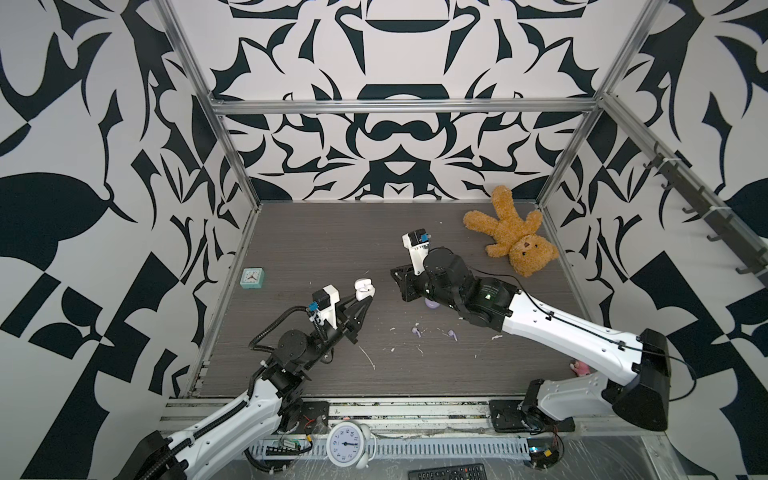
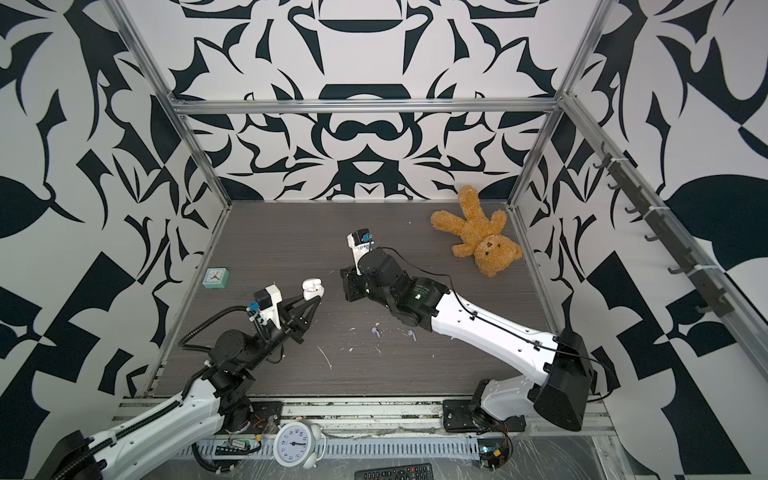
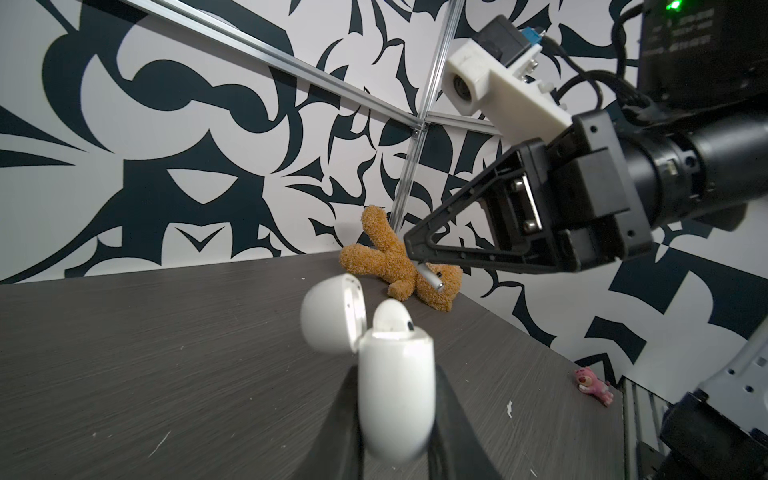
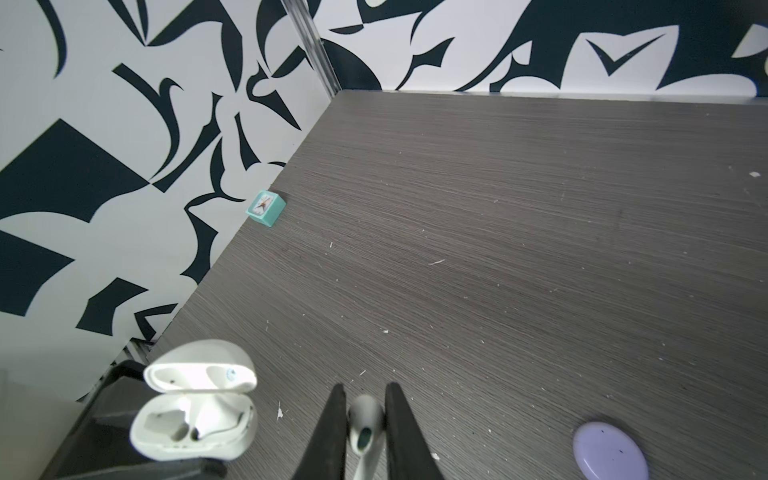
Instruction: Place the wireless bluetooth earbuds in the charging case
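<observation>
Top views: left gripper (image 1: 365, 298) clamps the open charging case (image 1: 363, 289); right gripper (image 1: 401, 286), near it, hides its own tips. Left wrist: seated earbud (image 3: 390, 318) pokes from the blurred case. Right wrist: right gripper pinches a white earbud (image 4: 365, 428), stem cut off.

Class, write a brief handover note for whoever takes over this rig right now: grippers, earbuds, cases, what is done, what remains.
The left gripper is shut on the open white case.
The right gripper is shut on the second white earbud, near that case, not yet in.
Done: the first white earbud sits in the white case.
Left: seat the held one. The two purple earbuds lie loose on the table, and the purple case appears closed.
</observation>
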{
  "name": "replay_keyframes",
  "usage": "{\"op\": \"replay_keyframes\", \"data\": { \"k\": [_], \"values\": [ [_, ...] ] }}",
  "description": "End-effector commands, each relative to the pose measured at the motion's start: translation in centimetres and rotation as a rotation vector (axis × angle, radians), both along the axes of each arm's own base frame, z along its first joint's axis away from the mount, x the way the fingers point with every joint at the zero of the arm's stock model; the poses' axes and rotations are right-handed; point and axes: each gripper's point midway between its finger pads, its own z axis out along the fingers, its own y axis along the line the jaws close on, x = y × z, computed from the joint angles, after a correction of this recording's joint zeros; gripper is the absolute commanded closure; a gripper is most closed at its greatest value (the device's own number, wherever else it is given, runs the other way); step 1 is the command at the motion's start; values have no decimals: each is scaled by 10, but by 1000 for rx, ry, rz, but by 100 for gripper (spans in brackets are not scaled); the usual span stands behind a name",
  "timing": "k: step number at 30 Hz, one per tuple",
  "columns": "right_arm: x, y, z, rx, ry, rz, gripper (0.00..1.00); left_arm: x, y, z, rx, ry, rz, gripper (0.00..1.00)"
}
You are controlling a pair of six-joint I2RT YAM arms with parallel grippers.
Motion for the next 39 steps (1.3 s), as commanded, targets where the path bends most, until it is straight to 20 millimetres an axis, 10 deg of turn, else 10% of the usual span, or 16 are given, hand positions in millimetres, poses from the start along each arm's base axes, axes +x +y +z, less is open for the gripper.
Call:
{"op": "replay_keyframes", "data": {
  "k": [1,39],
  "values": [
    [-8,11,52,118,-99,61,80,-6,0,9,-24,-54,-17,100],
    [-30,47,38,164,-120,141,81,-13,-19,20,-103,-86,-94,100]
  ]
}}
